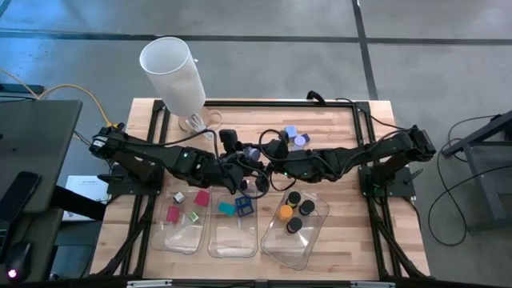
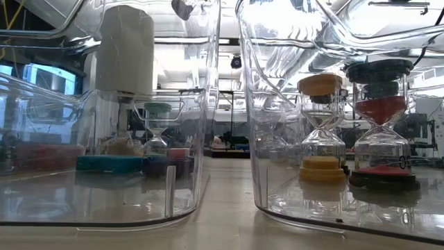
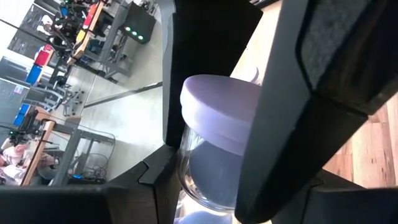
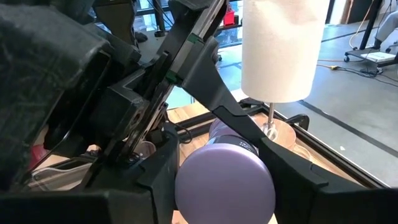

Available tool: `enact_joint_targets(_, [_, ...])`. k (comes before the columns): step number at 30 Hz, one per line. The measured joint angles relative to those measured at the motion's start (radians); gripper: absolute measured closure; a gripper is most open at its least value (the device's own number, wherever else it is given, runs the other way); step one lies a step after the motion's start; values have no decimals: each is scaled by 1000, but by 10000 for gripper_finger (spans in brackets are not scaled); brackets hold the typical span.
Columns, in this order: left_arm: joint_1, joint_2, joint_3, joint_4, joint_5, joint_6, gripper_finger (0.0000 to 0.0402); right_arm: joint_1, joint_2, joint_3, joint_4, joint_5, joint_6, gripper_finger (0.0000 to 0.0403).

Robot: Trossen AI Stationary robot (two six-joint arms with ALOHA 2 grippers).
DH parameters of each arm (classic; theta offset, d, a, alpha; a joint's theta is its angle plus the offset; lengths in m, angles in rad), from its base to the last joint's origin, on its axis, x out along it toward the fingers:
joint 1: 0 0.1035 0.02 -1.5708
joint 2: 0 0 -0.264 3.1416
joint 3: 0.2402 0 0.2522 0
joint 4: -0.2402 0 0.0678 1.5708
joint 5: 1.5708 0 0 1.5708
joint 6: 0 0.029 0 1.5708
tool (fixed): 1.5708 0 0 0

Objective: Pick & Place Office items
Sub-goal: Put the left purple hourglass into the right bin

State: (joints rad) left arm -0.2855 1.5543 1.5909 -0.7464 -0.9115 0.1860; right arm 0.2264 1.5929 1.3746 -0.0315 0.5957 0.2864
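purple is the colour between both claws: a small sand timer with lilac round caps and a clear glass body (image 3: pixel 217 155) sits at the centre of the high view, just above the three clear plastic trays (image 1: pixel 234 240). you can see in the left wrist view that the left gripper (image 3: pixel 211 149) has its dark fingers (image 3: pixel 298 124) clamped on either side of the timer's cap and glass. in the right wrist view the right gripper (image 4: pixel 225 186) is closed on the same timer, whose round end cap faces the camera; the left arm's links cross behind it.

high view, lower half of the frame:
- left tray: red and pink cube pieces (image 1: pixel 202 198), a small green piece, a white die-like cube.
- middle tray: teal block (image 1: pixel 227 209) and blue open-frame block (image 1: pixel 243 208), side by side.
- right tray: orange-capped timer (image 1: pixel 286 213), black caps (image 1: pixel 307 208) and a red-and-black one, standing close together.

one more lilac-capped piece and two small blocks rest on the wooden table (image 1: pixel 336 144), upper centre-right, apart from the trays. tall white lamp on its stand (image 1: pixel 173 74) is at upper left, at the table's far edge.

low view: orange timer and red-sand timer upright in the right-hand tray; grippers not seen there.
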Motion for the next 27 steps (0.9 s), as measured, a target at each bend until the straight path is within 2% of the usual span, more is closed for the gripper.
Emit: enact_joint_targets(27, [-7, 0, 0, 13, -10, 56, 215, 1, 0, 0, -11, 4, -21, 219])
